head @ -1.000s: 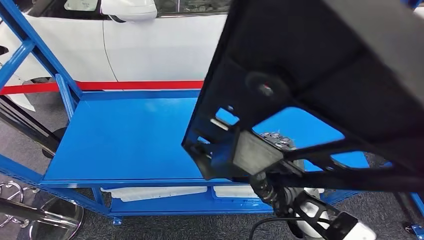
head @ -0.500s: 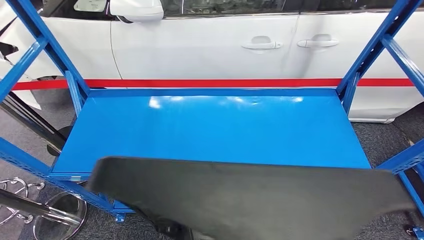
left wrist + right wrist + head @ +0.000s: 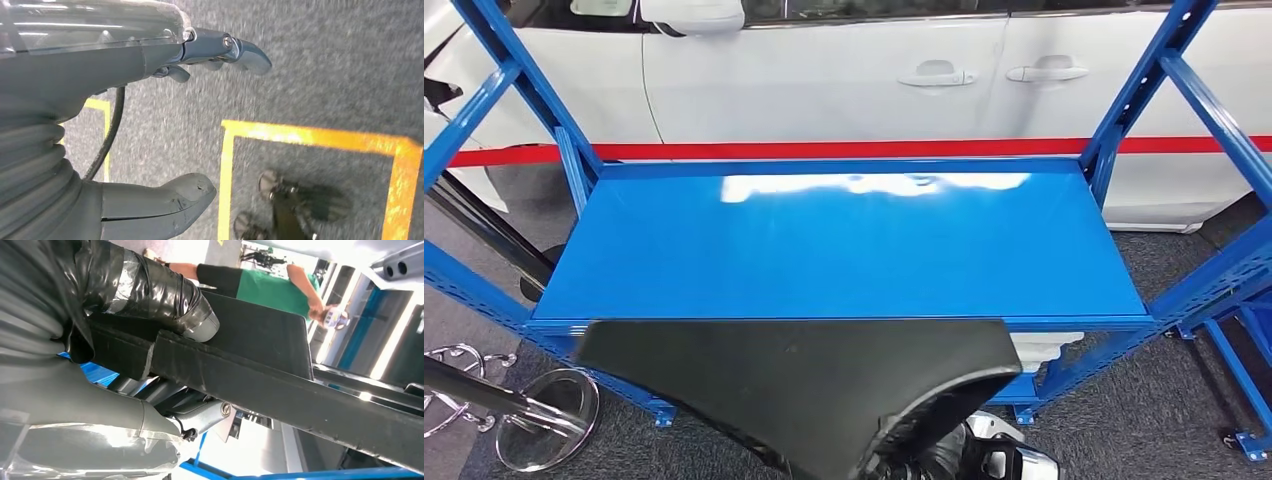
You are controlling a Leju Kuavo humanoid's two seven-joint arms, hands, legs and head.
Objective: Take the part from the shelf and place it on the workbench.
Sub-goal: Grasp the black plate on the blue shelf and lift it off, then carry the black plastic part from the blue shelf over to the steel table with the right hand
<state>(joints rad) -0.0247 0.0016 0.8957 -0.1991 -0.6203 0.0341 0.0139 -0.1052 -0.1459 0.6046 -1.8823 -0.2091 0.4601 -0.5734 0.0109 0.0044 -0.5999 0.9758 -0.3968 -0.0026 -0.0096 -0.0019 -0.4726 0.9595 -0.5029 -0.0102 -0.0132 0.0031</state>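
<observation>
**Part held low in front of the shelf**

We see the black part [image 3: 804, 385] held below and in front of the blue shelf [image 3: 844, 250], its flat face up. Our right hand [image 3: 150, 295] grasps its edge, thumb over the top. Our left hand [image 3: 150, 130] hangs released above grey floor with yellow tape [image 3: 320, 140]. A white car [image 3: 844, 80] stands behind.

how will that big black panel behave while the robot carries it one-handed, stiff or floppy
Probably fairly stiff: the black panel spans wide without drooping. Likely light for its size, since only the right hand grips one rib. Gripped off-centre, it may swing or twist; the left hand holds nothing.
</observation>
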